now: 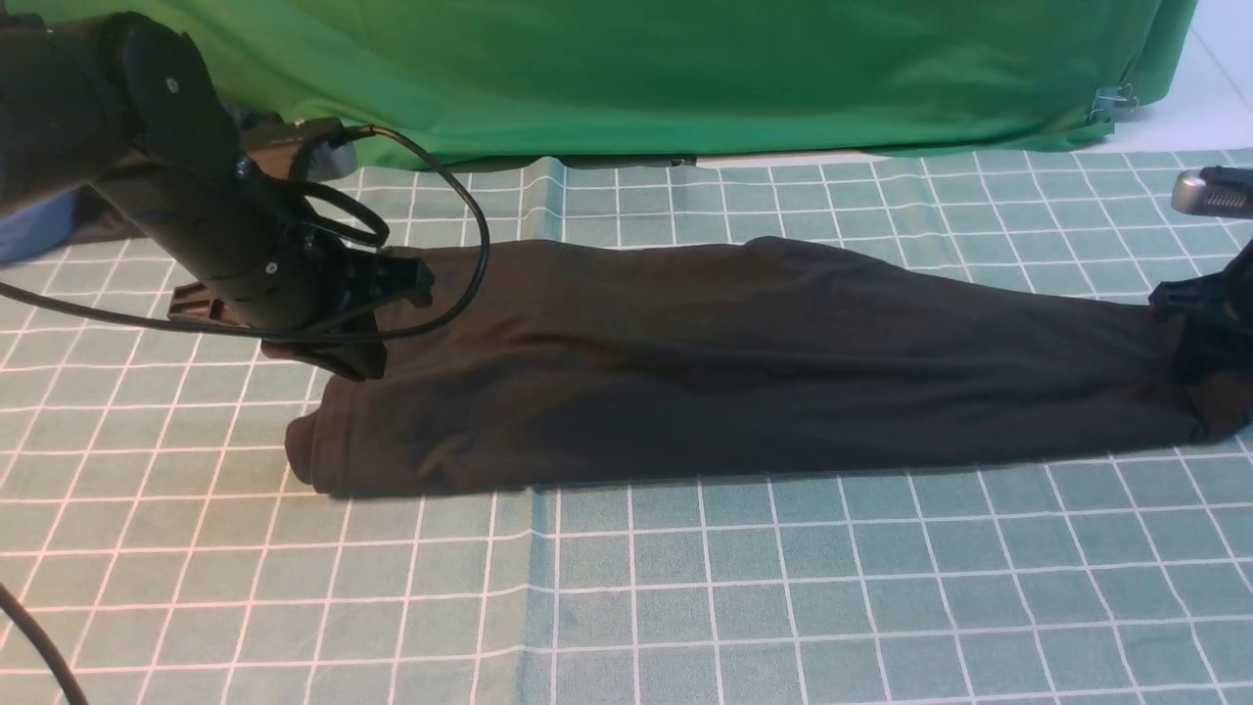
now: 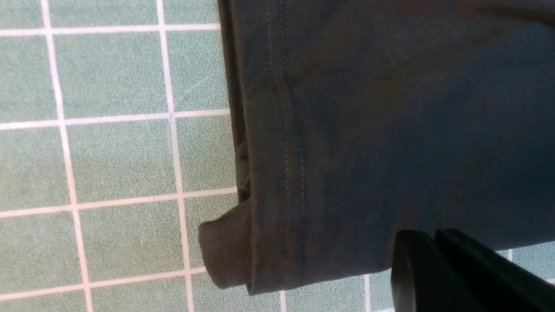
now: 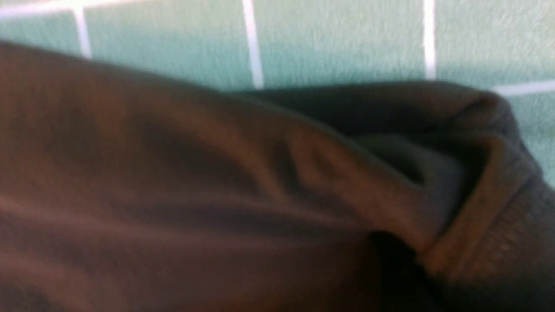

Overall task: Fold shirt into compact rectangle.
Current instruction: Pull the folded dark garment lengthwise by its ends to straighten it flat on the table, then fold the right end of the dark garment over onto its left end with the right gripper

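Note:
The black shirt (image 1: pixel 734 362) lies as one long strip across the checked cloth, hem end to the left, neck end to the right. My left gripper (image 1: pixel 357 364) is above the strip's near edge, by its left end. In the left wrist view its jaws (image 2: pixel 427 236) are shut, tips over the shirt's (image 2: pixel 390 130) edge, and no cloth shows between them; a fold of cloth pokes out beside the stitched hem. My right gripper (image 1: pixel 1189 323) sits at the right end, where the cloth rises to it. The blurred right wrist view shows the shirt (image 3: pixel 173 195) bunching toward a dark finger (image 3: pixel 390 255) beside the collar (image 3: pixel 477 208).
A green checked tablecloth (image 1: pixel 685 587) covers the table, with a crease running front to back. A green backdrop (image 1: pixel 685 69) hangs behind. The left arm's black cable (image 1: pixel 470 225) loops over the shirt's left end. A silver object (image 1: pixel 1214 191) sits at the right edge.

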You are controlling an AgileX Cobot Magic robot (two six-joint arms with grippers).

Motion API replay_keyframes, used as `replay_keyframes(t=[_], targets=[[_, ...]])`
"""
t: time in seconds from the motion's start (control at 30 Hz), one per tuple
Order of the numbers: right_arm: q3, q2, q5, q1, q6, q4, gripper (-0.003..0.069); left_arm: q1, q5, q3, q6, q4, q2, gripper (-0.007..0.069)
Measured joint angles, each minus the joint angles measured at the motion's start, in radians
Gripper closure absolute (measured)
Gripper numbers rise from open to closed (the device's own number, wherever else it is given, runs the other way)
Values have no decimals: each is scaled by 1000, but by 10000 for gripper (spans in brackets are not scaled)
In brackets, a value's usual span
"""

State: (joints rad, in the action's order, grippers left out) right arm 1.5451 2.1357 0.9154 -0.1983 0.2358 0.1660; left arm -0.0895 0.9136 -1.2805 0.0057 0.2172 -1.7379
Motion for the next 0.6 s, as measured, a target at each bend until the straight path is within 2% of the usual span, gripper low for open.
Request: replay_keyframes(t=[0.03,0.1,0.4,0.6], targets=[[4,0,9,0,12,-3,575,0,0,0,5,0,0,618],[18,0,30,-2,20,-13,604,0,0,0,16,0,0,618],[165,-99,222,-102,-28,-80,613,69,20,1,23,-8,102,617],[224,-145,292,-89,-47,-91,616,112,30,1,20,-10,180,617]])
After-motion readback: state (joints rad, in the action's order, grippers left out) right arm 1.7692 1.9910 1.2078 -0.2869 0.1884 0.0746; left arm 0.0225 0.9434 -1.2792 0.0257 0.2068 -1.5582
